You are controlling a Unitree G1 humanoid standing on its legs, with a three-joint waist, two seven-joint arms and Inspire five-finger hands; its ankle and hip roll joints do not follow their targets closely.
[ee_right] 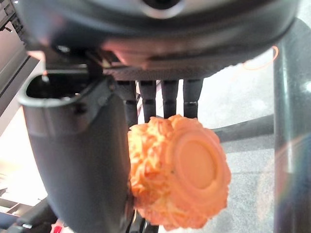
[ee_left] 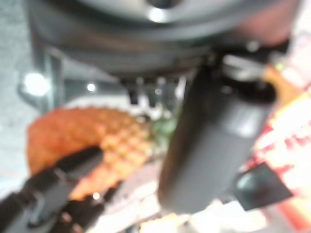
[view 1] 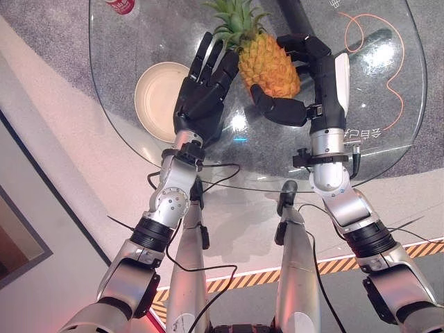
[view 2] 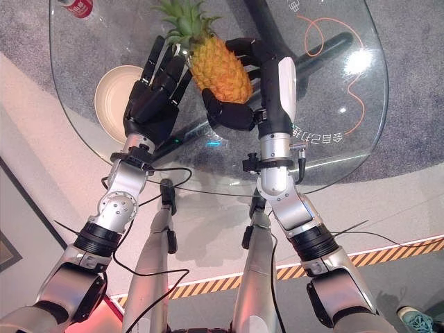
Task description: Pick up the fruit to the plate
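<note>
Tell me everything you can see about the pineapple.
The pineapple has an orange-yellow, diamond-patterned skin and a spiky green crown pointing away from the robot. It lies tilted above the glass table. The right hand curls round it, thumb under its lower end, whose flat round base faces the right wrist view. The left hand presses straight fingers against its other side. The plate sits further left.

the pineapple [view 1: 269, 64] is orange-yellow with a diamond-scale pattern and a green spiky crown. beside the pineapple, the left hand [view 1: 205, 90] is black, and the right hand [view 1: 305, 76] is black with a white back cover. further from the pineapple, the plate [view 1: 158, 99] is cream. the glass table [view 1: 388, 139] under the pineapple is clear, showing grey speckled floor [view 1: 55, 28]. a red can [view 1: 121, 5] stands beyond the plate. an orange cord [view 1: 388, 69] loops past the right hand.
</note>
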